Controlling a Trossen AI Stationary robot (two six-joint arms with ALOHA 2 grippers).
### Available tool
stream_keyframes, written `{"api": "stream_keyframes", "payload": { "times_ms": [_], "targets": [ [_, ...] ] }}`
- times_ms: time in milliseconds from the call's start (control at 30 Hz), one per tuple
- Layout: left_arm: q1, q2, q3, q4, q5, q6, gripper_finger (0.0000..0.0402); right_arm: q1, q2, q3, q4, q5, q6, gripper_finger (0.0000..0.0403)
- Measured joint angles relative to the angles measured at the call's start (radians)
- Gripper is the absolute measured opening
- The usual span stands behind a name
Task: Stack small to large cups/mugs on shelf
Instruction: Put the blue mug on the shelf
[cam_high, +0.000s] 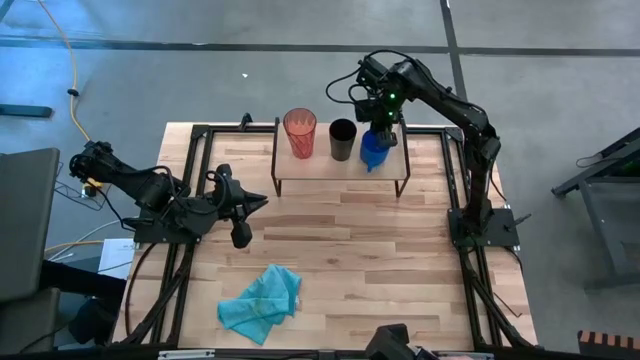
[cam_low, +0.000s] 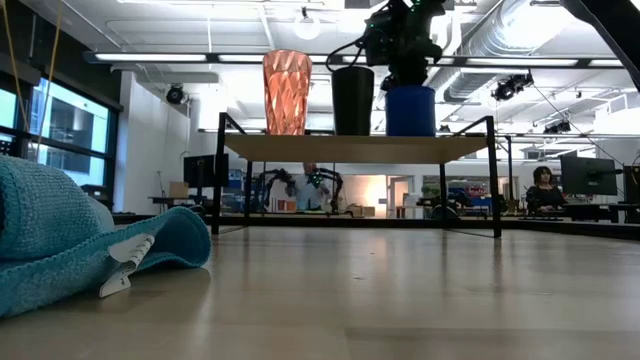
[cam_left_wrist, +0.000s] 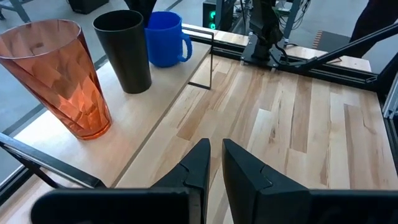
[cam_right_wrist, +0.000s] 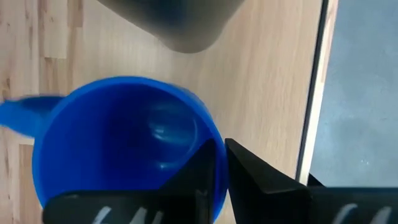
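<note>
Blue mug (cam_high: 374, 150) is sitting on the shelf (cam_high: 340, 170), rightmost in a row of three: red-orange tumbler (cam_high: 299, 132) leftmost, black cup (cam_high: 342, 139) in the middle, all upright. In the low view the black cup (cam_low: 353, 100) and blue mug (cam_low: 411, 110) are standing just beside each other, with the tumbler (cam_low: 287, 92) apart from them.

Right tool (cam_right_wrist: 219, 171) is positioned directly over the mug, pinching its rim wall: the right wrist view is showing one finger inside the blue mug (cam_right_wrist: 118, 143) and the other outside, nearly closed on the wall. Mug handle is pointing toward the front edge of the shelf.

Left tool (cam_high: 243, 207) is hanging over the surface (cam_high: 400, 260) in front of the shelf's left end, holding nothing. Its fingers (cam_left_wrist: 199, 165) are sitting nearly together with only a thin gap, aimed toward the shelf (cam_left_wrist: 143, 124); the left wrist view is showing tumbler (cam_left_wrist: 59, 74), black cup (cam_left_wrist: 124, 50) and mug (cam_left_wrist: 165, 37) in a line.

Teal cloth (cam_high: 262, 302) is lying crumpled on the near part of the surface, well apart from the shelf.
</note>
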Motion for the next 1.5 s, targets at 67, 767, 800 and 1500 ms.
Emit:
{"api": "stream_keyframes", "payload": {
  "times_ms": [67, 767, 800, 1500],
  "targets": [
    [0.0, 0.0, 0.0, 0.0, 0.01, -0.003, 0.0033, -0.001, 0.0, 0.0, 0.001, 0.009, 0.006, 0.0023],
    [0.0, 0.0, 0.0, -0.002, 0.027, -0.017, 0.0033, -0.001, -0.003, 0.0, 0.001, 0.088, -0.059, 0.0002],
    [0.0, 0.0, 0.0, -0.002, 0.027, -0.017, 0.0033, -0.001, -0.003, 0.0, 0.001, 0.089, -0.063, 0.0002],
    [0.0, 0.0, 0.0, -0.002, 0.027, -0.016, 0.0033, -0.008, -0.043, -0.001, 0.022, 0.09, -0.027, 0.0074]
  ]
}}
